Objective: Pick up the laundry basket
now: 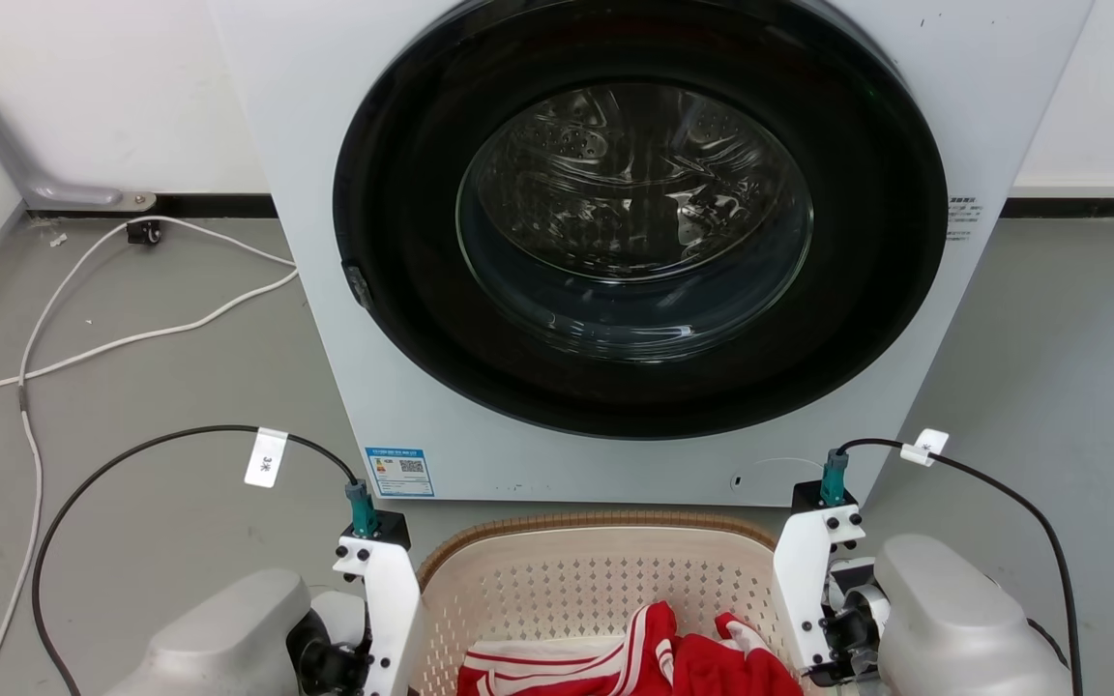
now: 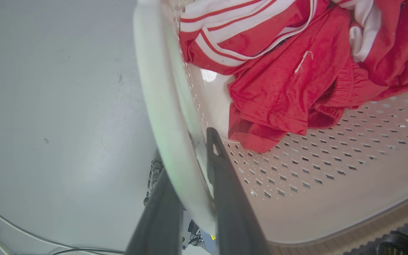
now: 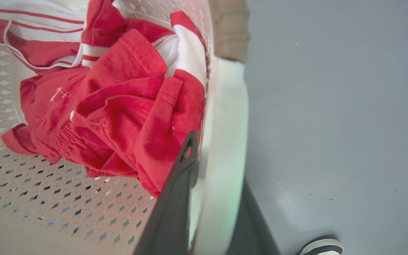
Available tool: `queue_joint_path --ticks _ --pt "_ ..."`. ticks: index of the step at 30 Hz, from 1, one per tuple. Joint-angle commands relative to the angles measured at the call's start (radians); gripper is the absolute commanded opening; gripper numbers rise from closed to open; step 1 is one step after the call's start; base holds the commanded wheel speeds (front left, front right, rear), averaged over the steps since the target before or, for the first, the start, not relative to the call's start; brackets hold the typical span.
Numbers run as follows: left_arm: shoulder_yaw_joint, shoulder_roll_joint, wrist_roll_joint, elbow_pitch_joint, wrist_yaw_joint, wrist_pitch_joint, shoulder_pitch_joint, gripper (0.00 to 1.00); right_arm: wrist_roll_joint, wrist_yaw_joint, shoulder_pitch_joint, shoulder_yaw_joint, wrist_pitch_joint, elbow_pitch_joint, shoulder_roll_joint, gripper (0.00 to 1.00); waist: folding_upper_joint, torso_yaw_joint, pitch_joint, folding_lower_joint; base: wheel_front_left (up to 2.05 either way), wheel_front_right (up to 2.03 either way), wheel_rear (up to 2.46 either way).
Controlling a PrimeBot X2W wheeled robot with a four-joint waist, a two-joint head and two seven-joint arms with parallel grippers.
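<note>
Cream perforated laundry basket (image 1: pixel 596 530) sits on the grey floor (image 1: pixel 1050 338) directly before the washing machine (image 1: pixel 325 290), red-and-white garments (image 1: pixel 673 662) inside. Left gripper (image 2: pixel 186 156) is clamped across one white side handle (image 2: pixel 161 106), right gripper (image 3: pixel 218 163) across the other.

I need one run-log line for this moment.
basket: holds red clothes, in front of washer | left gripper: shut on basket | right gripper: shut on basket | lift: unclear
</note>
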Motion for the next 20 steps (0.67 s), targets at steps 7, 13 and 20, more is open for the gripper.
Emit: queue_joint_path --ticks 7,13,20 --pt "-0.003 0.009 0.000 0.004 -0.002 0.011 -0.018 0.00 0.015 0.003 -0.016 0.020 0.005 -0.002 -0.011 0.00 0.0000 -0.004 0.003 -0.0001 0.00 0.00 0.00" --pt "-0.002 0.005 -0.002 0.005 -0.002 0.015 -0.021 0.00 0.017 0.003 -0.015 0.026 -0.001 0.006 -0.010 0.00 0.0000 -0.004 0.003 -0.0001 0.00 0.00 0.00" --pt "-0.003 0.009 -0.001 0.011 -0.002 0.015 -0.015 0.00 0.028 0.003 -0.016 0.038 -0.001 0.004 -0.011 0.00 0.0000 -0.004 0.002 -0.0001 0.00 0.00 0.00"
